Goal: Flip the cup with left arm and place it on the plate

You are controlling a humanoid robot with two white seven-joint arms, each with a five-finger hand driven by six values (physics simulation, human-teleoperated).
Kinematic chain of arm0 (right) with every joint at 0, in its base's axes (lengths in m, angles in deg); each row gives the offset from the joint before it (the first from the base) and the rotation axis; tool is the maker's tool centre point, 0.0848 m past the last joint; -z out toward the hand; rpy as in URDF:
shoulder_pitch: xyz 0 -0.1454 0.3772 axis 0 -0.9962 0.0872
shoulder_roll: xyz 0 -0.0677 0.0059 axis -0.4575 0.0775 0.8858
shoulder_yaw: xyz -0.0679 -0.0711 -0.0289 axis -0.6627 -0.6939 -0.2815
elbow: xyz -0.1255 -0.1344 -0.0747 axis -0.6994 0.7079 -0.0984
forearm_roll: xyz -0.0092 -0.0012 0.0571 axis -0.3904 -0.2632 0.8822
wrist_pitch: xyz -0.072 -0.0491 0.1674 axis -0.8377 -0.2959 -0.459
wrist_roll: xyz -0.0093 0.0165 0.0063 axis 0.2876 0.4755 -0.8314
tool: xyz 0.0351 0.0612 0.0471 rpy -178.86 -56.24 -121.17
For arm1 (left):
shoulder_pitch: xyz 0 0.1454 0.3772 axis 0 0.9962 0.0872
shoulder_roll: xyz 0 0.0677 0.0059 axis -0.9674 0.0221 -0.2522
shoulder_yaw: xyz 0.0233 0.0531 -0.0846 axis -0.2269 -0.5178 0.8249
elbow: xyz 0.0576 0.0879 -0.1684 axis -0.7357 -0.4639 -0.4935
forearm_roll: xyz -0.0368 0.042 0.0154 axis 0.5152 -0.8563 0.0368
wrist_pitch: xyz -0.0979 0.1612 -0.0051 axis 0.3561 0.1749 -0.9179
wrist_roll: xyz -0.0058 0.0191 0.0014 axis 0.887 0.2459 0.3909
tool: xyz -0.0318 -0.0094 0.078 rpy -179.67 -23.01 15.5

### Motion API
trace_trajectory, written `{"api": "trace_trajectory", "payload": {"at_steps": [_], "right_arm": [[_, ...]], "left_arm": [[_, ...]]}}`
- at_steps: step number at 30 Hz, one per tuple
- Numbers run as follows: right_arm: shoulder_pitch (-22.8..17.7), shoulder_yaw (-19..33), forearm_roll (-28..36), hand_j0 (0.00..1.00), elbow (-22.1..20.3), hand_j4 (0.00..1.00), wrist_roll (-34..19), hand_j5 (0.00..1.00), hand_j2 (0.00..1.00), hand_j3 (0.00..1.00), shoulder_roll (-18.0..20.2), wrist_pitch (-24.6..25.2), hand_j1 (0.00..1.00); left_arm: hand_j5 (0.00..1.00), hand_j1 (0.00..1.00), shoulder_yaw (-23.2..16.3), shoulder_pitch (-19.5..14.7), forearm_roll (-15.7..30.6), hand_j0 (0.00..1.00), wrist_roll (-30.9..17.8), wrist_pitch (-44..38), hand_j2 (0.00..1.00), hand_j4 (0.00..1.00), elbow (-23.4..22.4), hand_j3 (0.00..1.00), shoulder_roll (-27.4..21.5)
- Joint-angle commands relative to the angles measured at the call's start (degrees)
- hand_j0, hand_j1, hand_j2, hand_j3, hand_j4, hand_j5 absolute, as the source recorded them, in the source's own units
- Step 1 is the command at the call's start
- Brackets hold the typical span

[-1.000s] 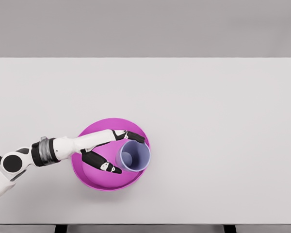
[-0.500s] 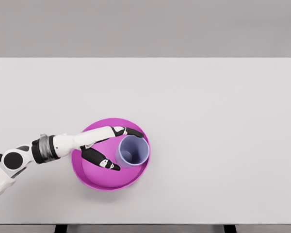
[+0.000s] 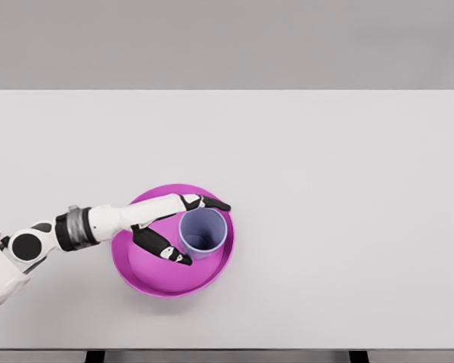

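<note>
One cup [image 3: 204, 233] seen, mouth up, tilted over pink plate [image 3: 147, 280], between fingers of left hand [image 3: 169, 228]. Fingers spread wide around cup; touch cannot be told. Flip looks done, placing not yet. Settling cup upright on plate, then pulling hand away judged left.
</note>
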Motion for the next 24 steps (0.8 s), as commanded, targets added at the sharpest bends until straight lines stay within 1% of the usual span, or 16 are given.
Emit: {"api": "trace_trajectory", "payload": {"at_steps": [1, 9, 14, 21, 22, 23, 24], "right_arm": [[0.00, 0.00, 0.00, 1.00, 0.00, 1.00, -0.04, 1.00, 1.00, 1.00, 0.00, 0.00, 1.00], [0.00, 0.00, 0.00, 1.00, 0.00, 1.00, -0.04, 1.00, 1.00, 1.00, 0.00, 0.00, 1.00], [0.00, 0.00, 0.00, 1.00, 0.00, 1.00, -0.04, 1.00, 1.00, 1.00, 0.00, 0.00, 1.00], [0.00, 0.00, 0.00, 1.00, 0.00, 1.00, 0.05, 1.00, 1.00, 1.00, 0.00, 0.00, 1.00], [0.00, 0.00, 0.00, 1.00, 0.00, 1.00, 0.05, 1.00, 1.00, 1.00, 0.00, 0.00, 1.00], [0.00, 0.00, 0.00, 1.00, 0.00, 1.00, 0.05, 1.00, 1.00, 1.00, 0.00, 0.00, 1.00], [0.00, 0.00, 0.00, 1.00, 0.00, 1.00, -0.04, 1.00, 1.00, 1.00, 0.00, 0.00, 1.00]], "left_arm": [[0.95, 0.95, 0.08, -0.09, -0.32, 0.95, 0.01, -0.08, 0.95, 0.95, -0.11, 0.95, 0.51], [0.97, 0.97, 0.25, -0.09, -0.32, 0.97, 0.01, -0.08, 0.97, 0.97, -0.11, 0.97, 0.42], [0.97, 0.97, 0.69, -0.97, 0.12, 0.97, 0.19, -0.08, 0.97, 0.97, -0.11, 0.97, 0.33], [0.98, 0.98, 0.78, -0.79, -0.14, 0.98, 0.19, -0.08, 0.98, 0.98, 0.33, 0.98, -0.10], [0.98, 0.98, 1.13, -0.79, -0.14, 0.98, 0.19, -0.08, 0.98, 0.98, 0.33, 0.98, -0.46], [0.98, 0.98, 2.35, -0.79, -0.14, 0.98, 0.19, -0.08, 0.98, 0.98, 0.33, 0.98, -1.07], [0.98, 0.98, 6.66, 0.09, 0.21, 0.98, 0.45, -0.08, 0.98, 0.98, 0.33, 0.98, -3.00]]}}
